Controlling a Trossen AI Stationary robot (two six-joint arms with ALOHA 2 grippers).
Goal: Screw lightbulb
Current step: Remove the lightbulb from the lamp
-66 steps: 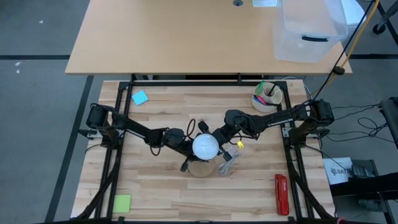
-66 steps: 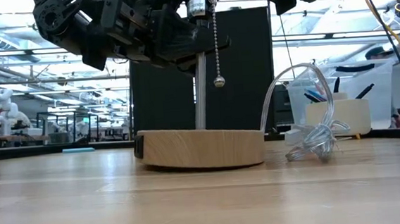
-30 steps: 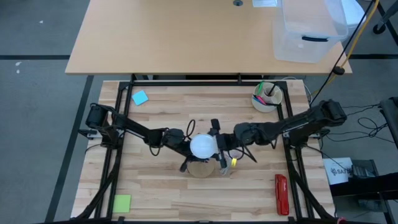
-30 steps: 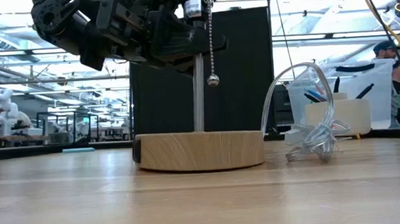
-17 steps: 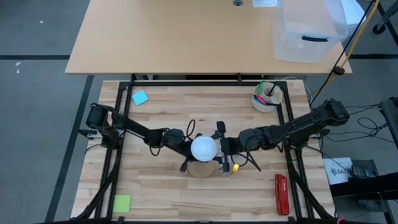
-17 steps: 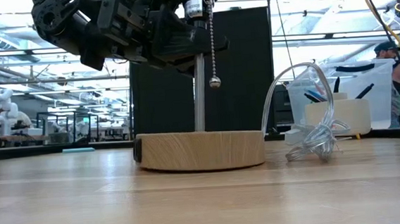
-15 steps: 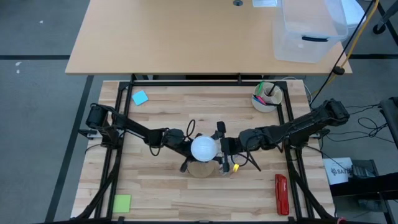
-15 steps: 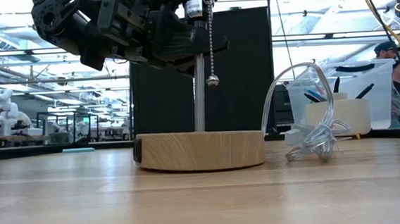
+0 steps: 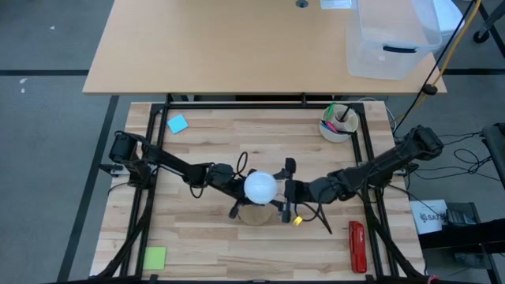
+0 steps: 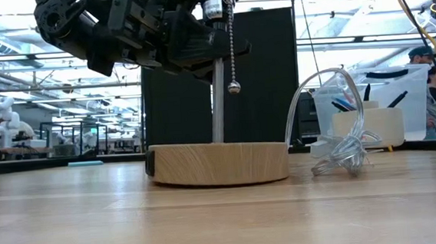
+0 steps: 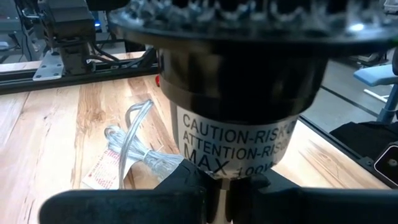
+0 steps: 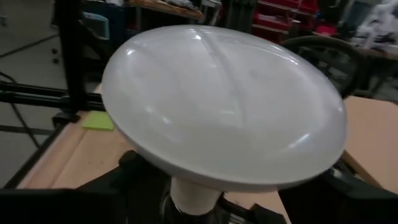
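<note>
While the left gripper point(image 9: 233, 186) stays out of plain sight from above, its wrist view shows both dark fingers point(image 11: 186, 193) pinched shut on the thin metal post just under the black socket point(image 11: 239, 99) (the one with the white caution label). The low view agrees: the dark gripper body clasps the top of the post point(image 10: 217, 99) that rises from the round wooden base point(image 10: 218, 162), with a bead pull chain point(image 10: 232, 44) hanging beside it.

The right gripper point(image 9: 286, 191) sits just right of the lightbulb point(image 9: 259, 186), its fingers partly open on either side of the bulb's neck, just below the globe; whether they touch the glass, I cannot tell. Its wrist view is nearly filled by the white globe point(image 12: 224, 106), whose neck runs down into the socket below.

From above, the bulb stands upright over the wooden base near the middle of the slatted table point(image 9: 197, 237). A coil of clear cord point(image 10: 343, 148) lies just right of the base. Farther out sit a white cup of pens point(image 9: 338, 122), a blue note point(image 9: 177, 124), a green note point(image 9: 155, 257) and a red tool point(image 9: 357, 245).
</note>
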